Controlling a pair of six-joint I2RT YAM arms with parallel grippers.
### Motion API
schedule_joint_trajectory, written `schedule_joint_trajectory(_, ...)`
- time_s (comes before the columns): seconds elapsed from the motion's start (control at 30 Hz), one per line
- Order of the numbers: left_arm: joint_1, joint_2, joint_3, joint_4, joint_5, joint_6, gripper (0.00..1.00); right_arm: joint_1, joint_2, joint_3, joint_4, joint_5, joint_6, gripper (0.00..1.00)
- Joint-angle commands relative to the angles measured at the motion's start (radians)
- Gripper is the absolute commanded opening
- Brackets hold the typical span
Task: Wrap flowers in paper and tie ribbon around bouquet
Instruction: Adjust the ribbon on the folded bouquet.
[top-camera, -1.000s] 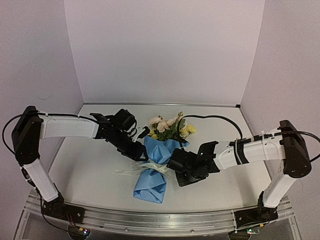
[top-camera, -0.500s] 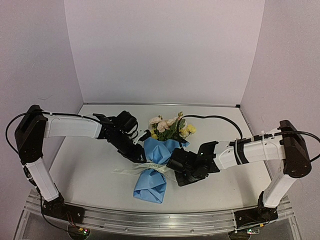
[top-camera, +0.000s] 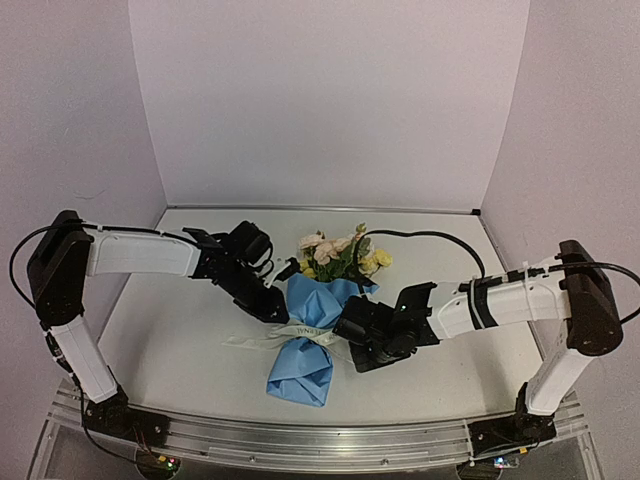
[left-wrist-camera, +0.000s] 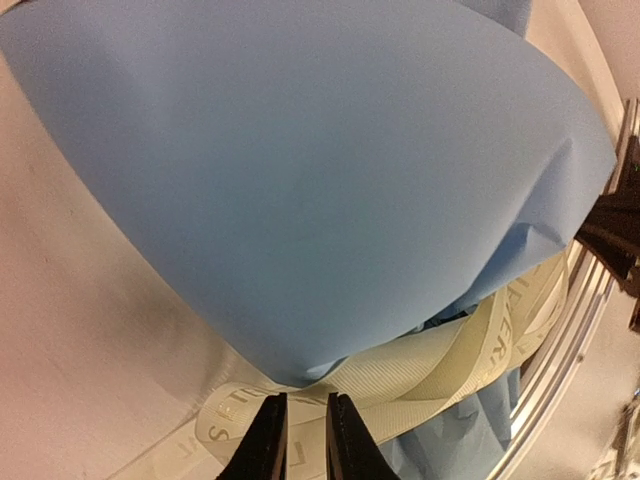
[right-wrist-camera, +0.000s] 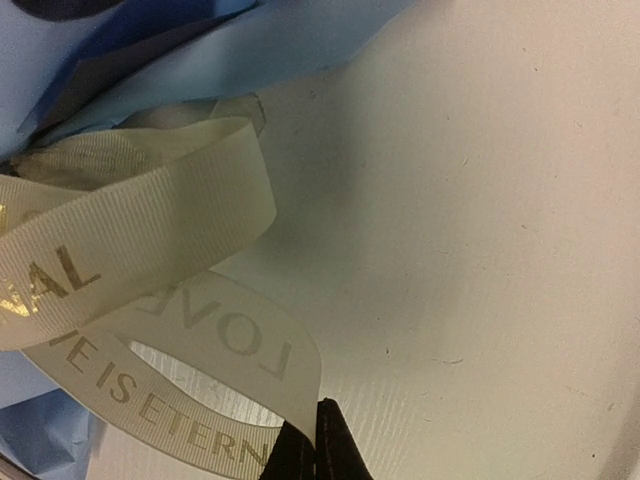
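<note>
The bouquet lies on the table with its flowers (top-camera: 338, 255) pointing to the back and its light blue paper (top-camera: 305, 362) cone towards me. The cream lettered ribbon (top-camera: 298, 333) goes round its waist. My left gripper (top-camera: 281, 311) sits at the waist's left side. In the left wrist view its jaws (left-wrist-camera: 307, 437) stand a narrow gap apart over a ribbon (left-wrist-camera: 440, 365) loop under the paper (left-wrist-camera: 300, 180). My right gripper (top-camera: 346, 330) is at the waist's right side. The right wrist view shows it (right-wrist-camera: 315, 440) shut on the ribbon (right-wrist-camera: 150, 220), which loops back to the paper (right-wrist-camera: 200, 60).
A loose ribbon tail (top-camera: 245, 342) trails left across the white table (top-camera: 170, 340). A black cable (top-camera: 430, 236) arcs behind the flowers. The metal rail (top-camera: 320, 440) runs along the near edge, and lilac walls close in the back and sides.
My left gripper's jaws have narrowed around the ribbon loop at the bouquet's waist. The right gripper and the bouquet have not moved.
</note>
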Motion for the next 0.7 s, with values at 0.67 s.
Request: schedule_joint_trajectory(0.67,0.007,0.055,0.032,0.044,0.109,0.045,0.34,0.006,0.006,-0.003,0.000,0.018,-0.005,0.00)
